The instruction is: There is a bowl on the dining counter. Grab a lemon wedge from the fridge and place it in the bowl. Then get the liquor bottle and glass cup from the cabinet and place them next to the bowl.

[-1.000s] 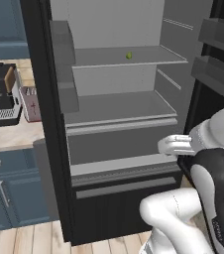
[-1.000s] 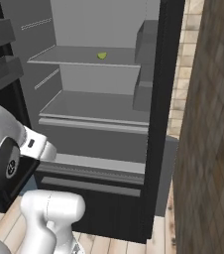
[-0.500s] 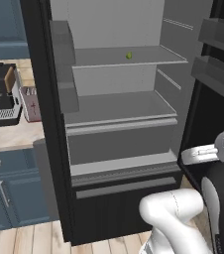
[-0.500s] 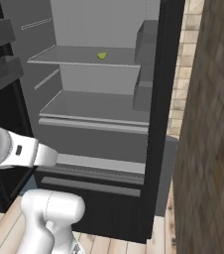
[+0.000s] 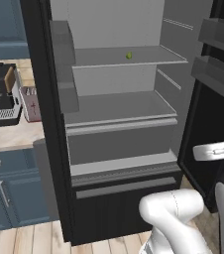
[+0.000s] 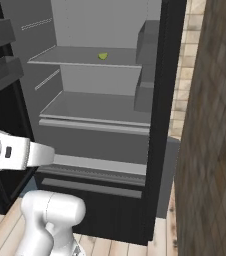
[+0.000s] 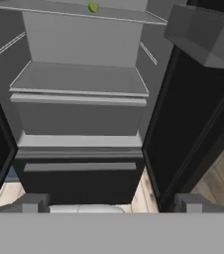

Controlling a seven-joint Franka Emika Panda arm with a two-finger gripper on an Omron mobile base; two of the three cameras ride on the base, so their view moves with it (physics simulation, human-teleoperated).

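**White arm, dark joints**

Beside the fridge (image 5: 119, 124), glossy white rounded arm (image 5: 176, 218) links swell like smooth shells, a dark band at one joint. The gripper (image 7: 111, 203) shows two small grey, blocky finger tips (image 7: 32, 202).

The lemon wedge (image 5: 129, 55) on the fridge's upper shelf (image 5: 134, 59) was too small to show detail. The coffee machine (image 5: 2, 94) was cut off by the frame's left edge.

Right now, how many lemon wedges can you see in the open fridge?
1. The lemon wedge sits on the upper shelf toward the back. The lower compartments could hide more.
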